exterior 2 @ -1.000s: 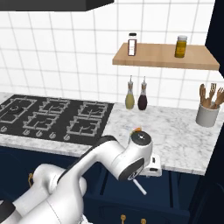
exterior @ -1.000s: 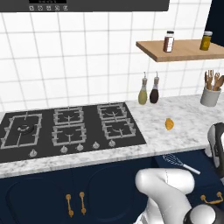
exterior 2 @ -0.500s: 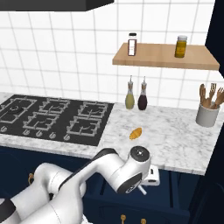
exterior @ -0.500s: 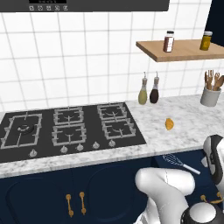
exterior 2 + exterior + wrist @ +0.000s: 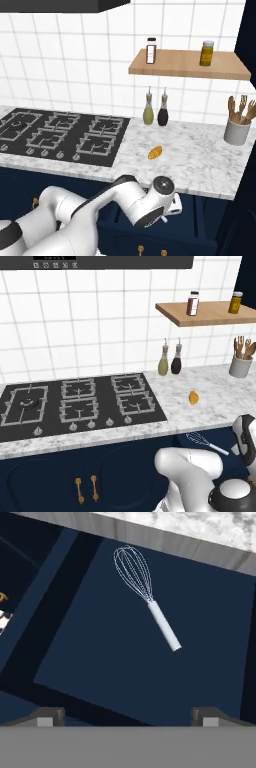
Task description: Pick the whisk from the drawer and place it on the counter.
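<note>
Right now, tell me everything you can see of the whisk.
The whisk is small, with a thin silver wire balloon head and a slim white handle. It lies flat and alone on the dark navy floor of the open drawer, head toward the marble counter, handle angled away. Nothing touches it; the gripper is open, apart from it.

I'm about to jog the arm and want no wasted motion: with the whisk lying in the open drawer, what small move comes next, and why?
Probably lower the gripper toward the whisk, aiming at its white handle. In the hand view the whisk lies flat on the drawer floor, apart from the fingertips, which stand wide apart with nothing between them. The handle lies ahead of the tips, so a short advance goes with the descent.
</note>
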Available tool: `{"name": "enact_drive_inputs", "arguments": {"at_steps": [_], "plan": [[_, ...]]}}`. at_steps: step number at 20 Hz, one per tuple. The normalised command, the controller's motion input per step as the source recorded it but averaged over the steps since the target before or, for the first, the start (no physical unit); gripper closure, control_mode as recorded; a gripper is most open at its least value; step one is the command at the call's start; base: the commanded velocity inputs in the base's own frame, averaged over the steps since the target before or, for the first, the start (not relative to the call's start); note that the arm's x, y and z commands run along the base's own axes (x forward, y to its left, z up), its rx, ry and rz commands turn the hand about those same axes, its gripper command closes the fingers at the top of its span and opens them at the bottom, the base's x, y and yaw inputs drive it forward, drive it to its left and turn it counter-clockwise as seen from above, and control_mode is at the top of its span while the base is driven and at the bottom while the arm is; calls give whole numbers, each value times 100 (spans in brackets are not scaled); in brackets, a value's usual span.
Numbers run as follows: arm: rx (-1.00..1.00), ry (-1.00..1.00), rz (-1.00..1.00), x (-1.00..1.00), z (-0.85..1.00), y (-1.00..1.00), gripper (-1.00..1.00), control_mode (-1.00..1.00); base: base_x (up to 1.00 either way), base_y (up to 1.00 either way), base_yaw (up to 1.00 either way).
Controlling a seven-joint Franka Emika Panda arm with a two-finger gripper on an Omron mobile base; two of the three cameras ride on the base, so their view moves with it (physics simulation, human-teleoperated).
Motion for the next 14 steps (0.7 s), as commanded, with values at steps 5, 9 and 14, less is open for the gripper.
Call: {"name": "enact_drive_inputs", "arguments": {"at_steps": [5,9,14], "plan": [[0,4,6,25,-6,0,-100,-100,0,0,0],[0,5,1,12,-22,-7,-100,-100,0,0,0],[0,1,0,10,-20,-10,-100,-100,0,0,0]]}}
